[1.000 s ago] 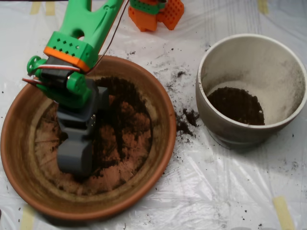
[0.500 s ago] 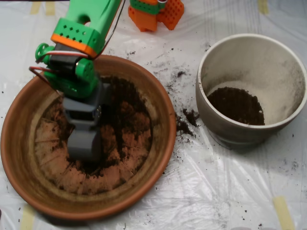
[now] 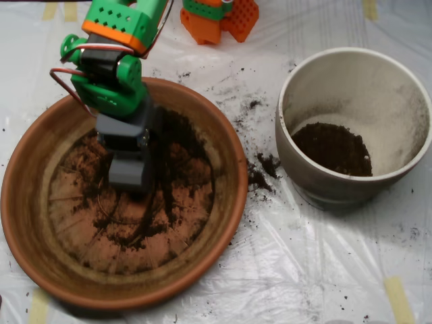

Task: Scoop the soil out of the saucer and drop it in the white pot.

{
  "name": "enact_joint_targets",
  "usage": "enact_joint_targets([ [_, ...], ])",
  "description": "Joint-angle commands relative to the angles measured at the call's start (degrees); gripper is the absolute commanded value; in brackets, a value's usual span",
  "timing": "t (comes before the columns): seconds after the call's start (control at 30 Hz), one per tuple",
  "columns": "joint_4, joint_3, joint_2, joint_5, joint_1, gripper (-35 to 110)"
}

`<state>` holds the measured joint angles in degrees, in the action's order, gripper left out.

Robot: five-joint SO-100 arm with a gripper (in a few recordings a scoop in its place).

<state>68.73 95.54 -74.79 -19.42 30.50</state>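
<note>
The terracotta saucer (image 3: 235, 177) lies at the left, with thin smears and clumps of dark soil (image 3: 183, 145) across its ridged base, thickest toward the upper right. My grey scoop (image 3: 128, 172) hangs over the saucer's upper-left middle and points down the picture under the green and orange arm (image 3: 111, 71). What is inside the scoop is hidden by its grey shell. The white pot (image 3: 287, 94) stands at the right, apart from the saucer, with a dark heap of soil (image 3: 332, 148) at its bottom.
Spilled soil crumbs (image 3: 260, 172) lie on the plastic sheet between saucer and pot. An orange and green base block (image 3: 219, 17) sits at the top edge. A strip of tape (image 3: 398, 297) is stuck at the lower right.
The scoop has pulled back up the picture from the saucer's lower left toward the upper rim, baring the ridged base and soil streaks where it was.
</note>
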Motion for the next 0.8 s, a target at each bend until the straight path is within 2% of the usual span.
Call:
enact_joint_targets([
  [0.0, 0.97, 4.66, -1.14, -1.23, 2.2, 17],
  [0.4, -0.53, 11.87, -6.5, -0.97, 1.32, 0],
  [0.6, 2.81, 8.88, -7.21, 0.7, -2.2, -1],
  [0.77, 5.54, 2.72, -9.93, 5.89, -4.92, -1],
])
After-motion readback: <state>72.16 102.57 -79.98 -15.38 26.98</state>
